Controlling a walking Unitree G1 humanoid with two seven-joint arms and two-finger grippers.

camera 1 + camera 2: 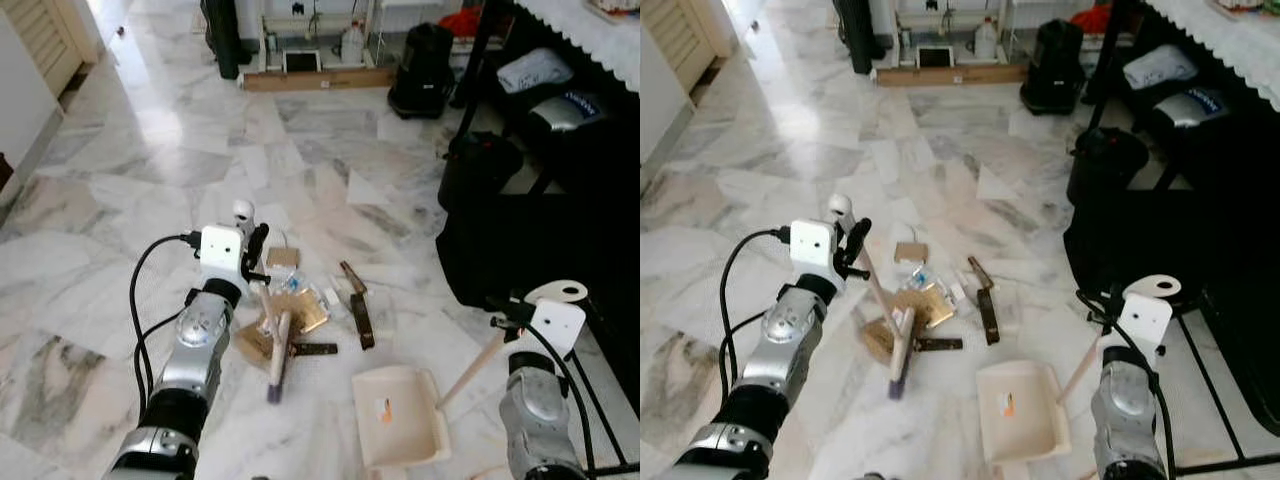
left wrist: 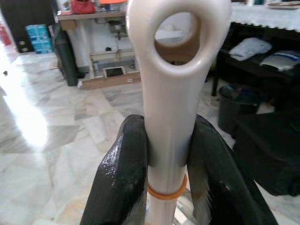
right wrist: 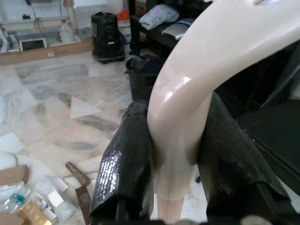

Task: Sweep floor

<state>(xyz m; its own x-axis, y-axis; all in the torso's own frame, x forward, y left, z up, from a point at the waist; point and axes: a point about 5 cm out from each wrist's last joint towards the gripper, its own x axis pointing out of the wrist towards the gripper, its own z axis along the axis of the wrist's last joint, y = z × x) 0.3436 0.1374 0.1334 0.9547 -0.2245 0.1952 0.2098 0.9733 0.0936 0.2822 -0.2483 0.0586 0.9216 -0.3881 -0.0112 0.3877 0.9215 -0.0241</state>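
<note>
The right pincer [image 3: 174, 154] clamps the cream dustpan handle [image 3: 206, 65] above marble floor [image 3: 56, 93].

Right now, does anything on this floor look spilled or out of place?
Yes. Litter lies scattered on the marble floor: small boxes, wrappers and dark strips, beside the broom head and left of the dustpan. The dustpan is empty.

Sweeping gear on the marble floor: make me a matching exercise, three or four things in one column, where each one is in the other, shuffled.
Things:
1. cream plastic dustpan
2. long cream-handled broom
3. black waste bin
4. long dark brown strip

Places:
A. standing beside the dark furniture
B. gripped by the left gripper, head down among the scraps
C. lying flat between the scrap pile and the dustpan
D. resting on the floor, its handle in the right gripper

Pairs: 1-D, 2-B, 3-A, 4-C
</note>
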